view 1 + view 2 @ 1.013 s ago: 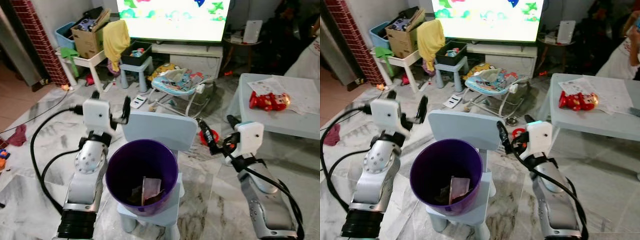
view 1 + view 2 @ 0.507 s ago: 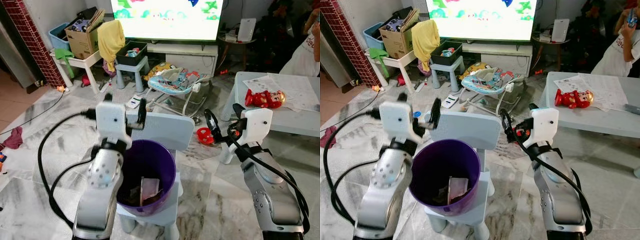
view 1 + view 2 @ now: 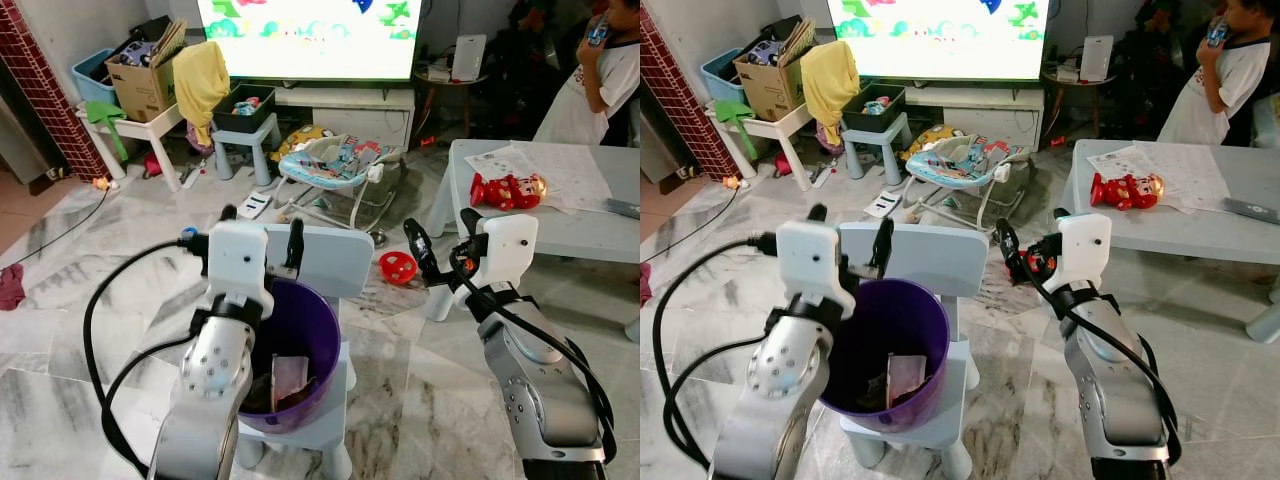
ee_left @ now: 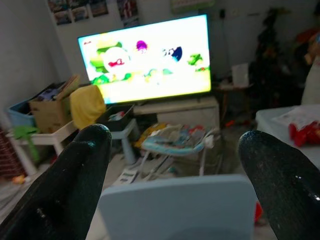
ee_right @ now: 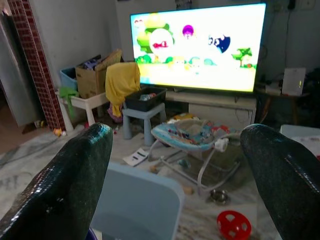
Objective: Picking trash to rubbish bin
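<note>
A purple bin (image 3: 312, 322) stands on the seat of a light-blue child's chair (image 3: 335, 258). Crumpled paper trash (image 3: 288, 378) lies in the bottom of the bin. My left gripper (image 3: 262, 228) hangs open and empty over the bin's back-left rim, pointing at the chair back (image 4: 180, 207). My right gripper (image 3: 442, 235) is open and empty too, raised to the right of the chair and apart from it. The chair back's corner (image 5: 137, 205) appears low in the right wrist view.
A baby bouncer (image 3: 335, 165) and a red round toy (image 3: 397, 268) lie on the marble floor beyond the chair. A low grey table (image 3: 560, 215) with a red doll (image 3: 505, 190) stands at the right, a person (image 3: 590, 80) behind it. Stools, a cardboard box (image 3: 140, 80) and a lit TV (image 3: 310, 35) line the back.
My left arm has swung right, from beside the bin's left side to over its back rim. The camera has shifted, and more of the person has come into view at the far right.
</note>
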